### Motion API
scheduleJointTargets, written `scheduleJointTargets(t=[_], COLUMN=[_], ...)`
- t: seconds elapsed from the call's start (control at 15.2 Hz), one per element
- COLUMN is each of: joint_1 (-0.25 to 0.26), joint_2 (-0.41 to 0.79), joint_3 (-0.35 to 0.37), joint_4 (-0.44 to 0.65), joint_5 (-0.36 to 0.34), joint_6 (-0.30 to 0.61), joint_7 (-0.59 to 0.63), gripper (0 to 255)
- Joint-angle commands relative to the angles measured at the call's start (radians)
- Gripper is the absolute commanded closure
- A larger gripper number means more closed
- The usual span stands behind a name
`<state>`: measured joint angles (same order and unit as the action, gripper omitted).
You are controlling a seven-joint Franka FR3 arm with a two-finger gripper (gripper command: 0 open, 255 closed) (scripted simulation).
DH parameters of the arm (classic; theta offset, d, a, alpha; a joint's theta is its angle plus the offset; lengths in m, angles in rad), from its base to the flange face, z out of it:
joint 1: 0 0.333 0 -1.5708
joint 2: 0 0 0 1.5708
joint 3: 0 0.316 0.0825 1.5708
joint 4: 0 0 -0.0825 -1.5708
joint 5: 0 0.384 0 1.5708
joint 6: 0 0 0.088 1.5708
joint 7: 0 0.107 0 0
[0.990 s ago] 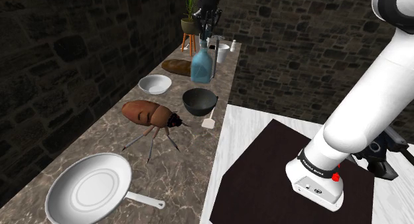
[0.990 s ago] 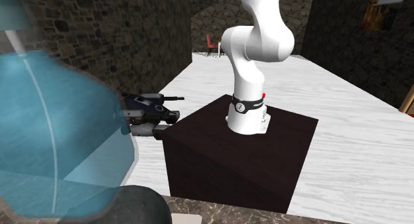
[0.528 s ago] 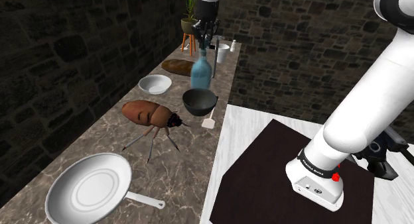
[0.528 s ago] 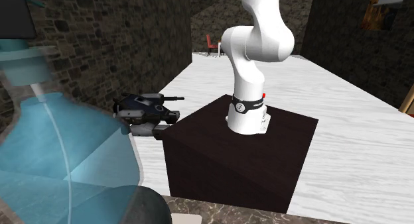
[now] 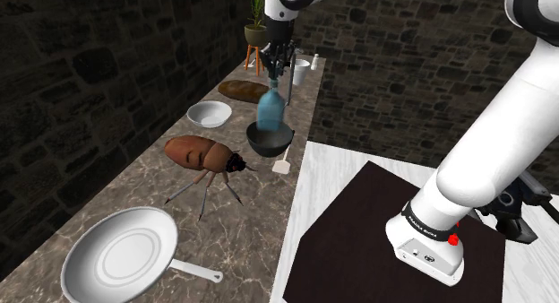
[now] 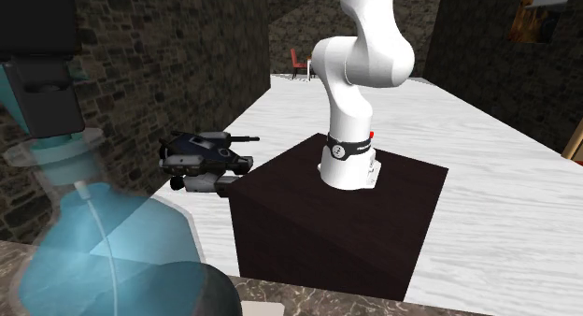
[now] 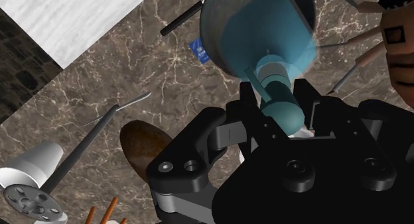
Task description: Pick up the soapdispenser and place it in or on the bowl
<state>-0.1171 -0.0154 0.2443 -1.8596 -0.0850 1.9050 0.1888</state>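
One see-through blue soap dispenser hangs upright, pinched at its pump neck between the two black fingers of the gripper. Its base is right at the mouth of a dark bowl, though whether it touches the bowl cannot be told. That bowl sits on a brown marbled counter, near a small white bowl and a large brown beetle, with a brown loaf farther back and a white frying pan at the near end, while at the shoulder view's right the white arm rises from its dark stand.
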Motion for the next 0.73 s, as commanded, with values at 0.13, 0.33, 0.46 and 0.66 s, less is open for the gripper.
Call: scheduleJointTargets(t=[0.13,0.33,0.46,0.66], joint_1=[0.001,0.001,0.001,0.001], joint_2=[0.009,0.013,0.013,0.013], joint_3=[0.001,0.001,0.001,0.001], joint_4=[-0.047,-0.067,-0.067,-0.067], joint_5=[-0.004,-0.006,-0.006,-0.006], joint_6=[0.056,0.08,0.08,0.08], joint_7=[0.008,0.011,0.011,0.011], gripper=[255,255,255,255])
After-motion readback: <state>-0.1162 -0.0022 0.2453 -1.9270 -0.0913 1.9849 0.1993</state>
